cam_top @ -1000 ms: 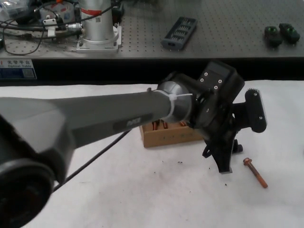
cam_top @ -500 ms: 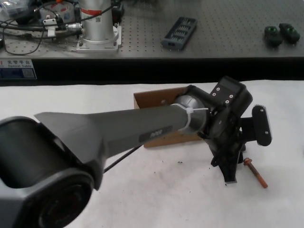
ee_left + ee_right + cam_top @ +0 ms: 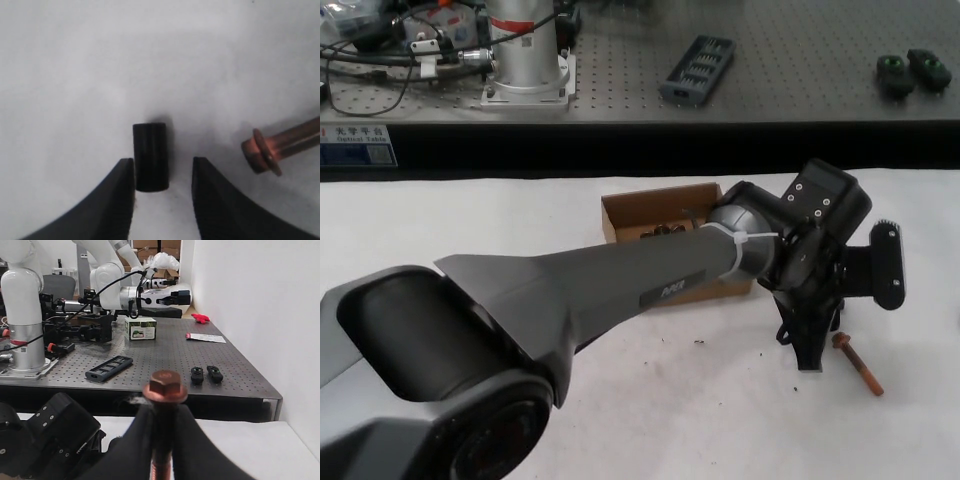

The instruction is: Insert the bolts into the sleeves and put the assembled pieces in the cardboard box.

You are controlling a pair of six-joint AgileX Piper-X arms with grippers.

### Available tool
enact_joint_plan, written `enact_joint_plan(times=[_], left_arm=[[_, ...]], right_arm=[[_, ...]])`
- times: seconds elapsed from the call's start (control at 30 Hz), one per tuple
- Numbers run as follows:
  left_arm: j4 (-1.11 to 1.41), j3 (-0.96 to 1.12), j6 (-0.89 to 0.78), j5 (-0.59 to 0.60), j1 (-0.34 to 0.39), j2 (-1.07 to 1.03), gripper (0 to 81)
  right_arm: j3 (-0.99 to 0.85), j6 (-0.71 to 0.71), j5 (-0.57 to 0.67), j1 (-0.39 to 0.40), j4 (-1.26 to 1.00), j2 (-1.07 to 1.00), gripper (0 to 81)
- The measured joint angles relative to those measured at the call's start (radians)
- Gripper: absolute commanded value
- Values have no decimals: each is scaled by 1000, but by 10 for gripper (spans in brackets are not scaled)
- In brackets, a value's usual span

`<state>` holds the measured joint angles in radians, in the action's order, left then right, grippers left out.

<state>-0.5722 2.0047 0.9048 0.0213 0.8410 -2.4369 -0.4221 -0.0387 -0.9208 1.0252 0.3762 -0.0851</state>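
Note:
A short black sleeve (image 3: 150, 156) lies on the white cloth between the fingers of my left gripper (image 3: 163, 167), which is open and straddles it. Beside it lies a copper bolt (image 3: 280, 147), head toward the sleeve. In the high view the left arm stretches from the lower left, its gripper (image 3: 809, 360) pointing down next to that bolt (image 3: 857, 365). The cardboard box (image 3: 650, 208) sits behind the arm with several pieces inside. My right gripper (image 3: 164, 416) is shut on another copper bolt (image 3: 165, 385), held upright with its hex head on top.
White cloth (image 3: 650, 400) covers the near bench. On the dark perforated bench behind stand a silver arm base (image 3: 525, 55), a black slotted tray (image 3: 698, 68) and two black-green parts (image 3: 912, 72). The left arm's wrist (image 3: 55, 435) sits to the left of the right gripper.
The left arm has swung right and down, uncovering the cardboard box. Its gripper now stands closer to the bolt on the cloth.

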Motion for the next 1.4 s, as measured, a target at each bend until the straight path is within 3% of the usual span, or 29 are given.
enact_joint_plan(times=[0.1, 0.27, 0.57, 0.67, 0.8, 0.9, 1.13, 1.23, 1.3, 1.4], left_arm=[[0, 1, 21, -3, 0, -2, 273], [-24, 7, 58, -65, 15, -2, 88], [-90, 15, 89, -187, 50, -2, 83], [-119, 15, 65, -209, 55, -5, 8], [-153, 15, 30, -203, 55, 5, 6], [-227, 15, -18, -144, 49, 29, 6], [-513, 13, -126, 118, 47, 149, 6], [-531, 13, -140, 130, 49, 171, 0], [-521, 13, -140, 110, 51, 172, 69], [-438, 13, -98, -32, 72, 172, 291]], right_arm=[[0, 0, 24, 0, 0, 0, 66], [0, 0, 37, 0, 0, 0, 66], [0, 6, 60, 0, 1, 0, 66], [0, 5, 62, 0, 1, 0, 66], [0, 7, 68, 0, 1, 0, 66], [0, 7, 78, 0, 2, 0, 66], [0, 7, 82, 0, 5, 0, 66], [0, 7, 82, 0, 5, 0, 66], [0, 7, 82, 0, 5, 0, 66], [0, 7, 87, 0, 5, 0, 66]])
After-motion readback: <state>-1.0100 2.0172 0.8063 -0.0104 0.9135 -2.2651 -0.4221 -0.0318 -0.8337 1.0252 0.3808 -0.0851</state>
